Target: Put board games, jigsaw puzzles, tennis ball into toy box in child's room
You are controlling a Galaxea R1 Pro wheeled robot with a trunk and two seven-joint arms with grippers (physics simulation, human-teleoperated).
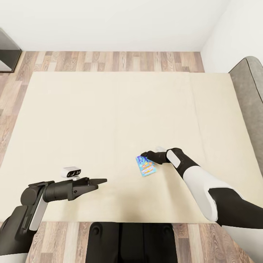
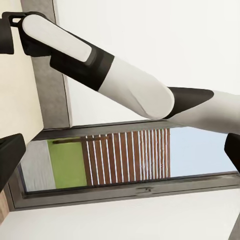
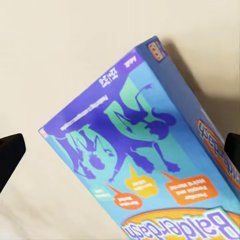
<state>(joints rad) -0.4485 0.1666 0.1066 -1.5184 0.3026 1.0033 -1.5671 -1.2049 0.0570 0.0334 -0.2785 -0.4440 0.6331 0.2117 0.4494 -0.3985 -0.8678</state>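
A small blue board game [image 1: 146, 166] lies flat on the cream bed [image 1: 91, 124], right of the middle and toward the near edge. My right gripper [image 1: 145, 156] hovers at the box's far end, open. In the right wrist view the blue lettered board game [image 3: 135, 150] lies between the two black fingertips [image 3: 10, 155]; the one fingertip is clear of it and the other sits at its edge. My left gripper [image 1: 99, 181] is held open above the bed's near left part, holding nothing.
A grey padded headboard [image 1: 250, 95] borders the bed on the right. Wood-plank floor [image 1: 109, 60] runs beyond the far edge up to a white wall. A dark furniture piece [image 1: 7, 54] stands at the far left. My base [image 1: 128, 241] is against the bed's near edge.
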